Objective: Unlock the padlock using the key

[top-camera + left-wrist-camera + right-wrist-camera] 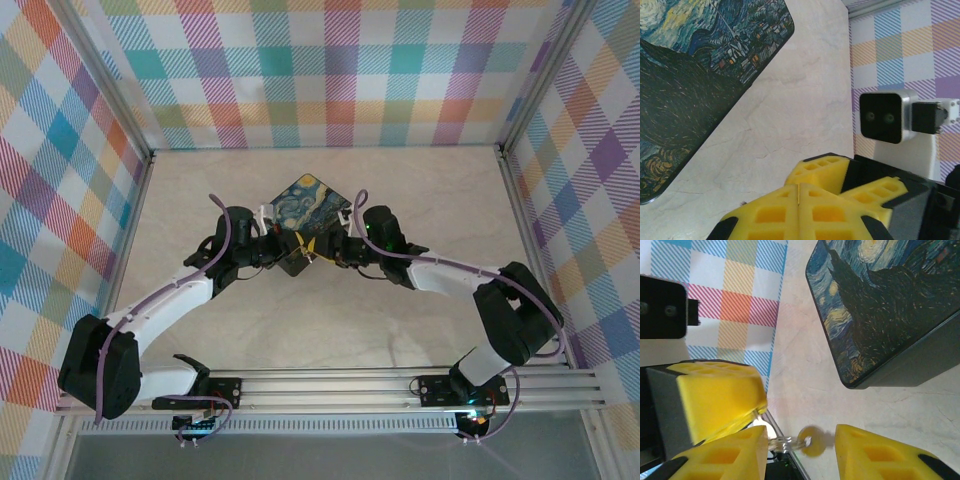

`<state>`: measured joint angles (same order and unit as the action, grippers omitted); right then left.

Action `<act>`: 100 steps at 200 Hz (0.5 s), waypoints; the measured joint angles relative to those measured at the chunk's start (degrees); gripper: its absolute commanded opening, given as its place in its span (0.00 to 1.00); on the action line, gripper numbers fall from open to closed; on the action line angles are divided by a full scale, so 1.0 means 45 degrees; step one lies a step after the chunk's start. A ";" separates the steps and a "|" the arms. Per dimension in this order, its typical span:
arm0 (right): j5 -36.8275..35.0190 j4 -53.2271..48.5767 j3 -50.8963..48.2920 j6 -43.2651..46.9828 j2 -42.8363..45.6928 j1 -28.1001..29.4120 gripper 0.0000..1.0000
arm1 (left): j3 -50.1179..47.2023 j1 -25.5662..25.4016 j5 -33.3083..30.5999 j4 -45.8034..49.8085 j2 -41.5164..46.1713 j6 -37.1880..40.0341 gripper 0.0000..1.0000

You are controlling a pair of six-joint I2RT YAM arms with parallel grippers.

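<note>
Pale marbled worktop (330, 330), plaid walls around. Starry-night box (308, 203) lies flat mid-worktop. Both arms meet at box's near corner. Left end effector (799, 197) fully closed, yellow fingers pressed together; what they pinch, cannot tell. Right end effector (800, 441) part open, nothing clamped. Padlock (766, 430): silvery glint just under left tips, blurred by glare. Key (810, 445) in gap between right fingers.
</note>
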<state>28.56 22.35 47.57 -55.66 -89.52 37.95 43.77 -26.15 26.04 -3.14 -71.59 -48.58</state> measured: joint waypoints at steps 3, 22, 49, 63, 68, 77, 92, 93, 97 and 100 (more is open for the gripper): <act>0.0019 0.0024 0.0000 0.0000 -0.0019 0.0000 0.38 | 0.0000 0.0000 0.0005 0.0000 0.0000 0.0005 0.00; 0.0233 0.0573 0.0000 -0.0019 -0.0248 0.0000 0.37 | 0.0015 0.0005 -0.0005 0.0015 0.0078 0.0034 0.00; 0.0593 0.1851 -0.0117 -0.0257 -0.0476 -0.0010 0.37 | 0.0039 0.0005 0.0097 0.0005 0.0136 0.0034 0.00; 0.0801 0.2448 -0.0282 -0.0452 -0.0491 -0.0010 0.37 | 0.0068 0.0005 0.0112 0.0000 0.0141 0.0039 0.00; 0.0845 0.2623 -0.0335 -0.0495 -0.0491 -0.0010 0.37 | 0.0068 0.0005 0.0107 0.0000 0.0141 0.0039 0.00; 0.0918 0.2866 -0.0423 -0.0549 -0.0491 -0.0010 0.37 | 0.0068 0.0005 0.0121 0.0000 0.0141 0.0039 0.00; 0.1001 0.3138 -0.0525 -0.0607 -0.0491 -0.0010 0.36 | 0.0068 0.0015 0.0185 0.0000 0.0146 0.0039 0.00; 0.1005 0.3147 -0.0534 -0.0622 -0.0491 -0.0010 0.36 | 0.0068 0.0015 0.0194 0.0005 0.0146 0.0039 0.00; 0.1015 0.3235 -0.0559 -0.0636 -0.0491 -0.0010 0.36 | 0.0068 0.0015 0.0194 0.0005 0.0151 0.0039 0.00; 0.1030 0.3279 -0.0573 -0.0646 -0.0491 -0.0010 0.36 | 0.0068 0.0015 0.0199 0.0005 0.0160 0.0039 0.00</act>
<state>33.19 37.10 44.99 -58.57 -91.72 37.91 44.07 -26.09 26.94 -3.11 -70.87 -48.40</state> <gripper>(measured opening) 0.367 0.040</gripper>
